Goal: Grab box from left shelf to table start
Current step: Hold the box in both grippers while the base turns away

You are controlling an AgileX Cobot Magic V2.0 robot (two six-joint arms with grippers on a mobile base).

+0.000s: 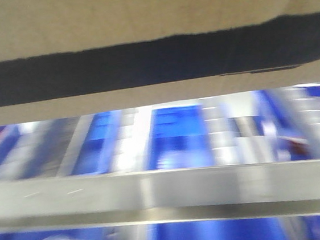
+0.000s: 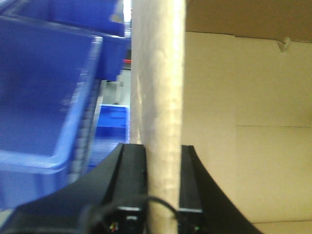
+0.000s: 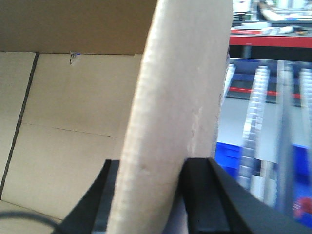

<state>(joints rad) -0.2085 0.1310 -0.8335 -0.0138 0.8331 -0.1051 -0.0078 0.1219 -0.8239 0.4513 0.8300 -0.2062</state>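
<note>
One box (image 1: 137, 13), brown cardboard with a black band, fills the top of the front view. It sits above the silver rail of the left shelf (image 1: 156, 192). The front view is smeared, so I can't tell if the box is fully clear of the shelf.

The left gripper (image 2: 163, 151) has its jaws clamped on an upright cardboard wall of the box, one pad on each face. The right gripper (image 3: 153, 165) holds the opposite wall the same way. That makes two grippers, both pinching only thin board.

To do this step well I'd hold both arms level and move them together. I'd carry slowly, since the walls could bend or tear, and lift the bottom over the rail before swinging toward the tabletop.

Blue bins (image 2: 44, 97): at least three in the left wrist view. There are more behind the rail, too blurred to count.
</note>
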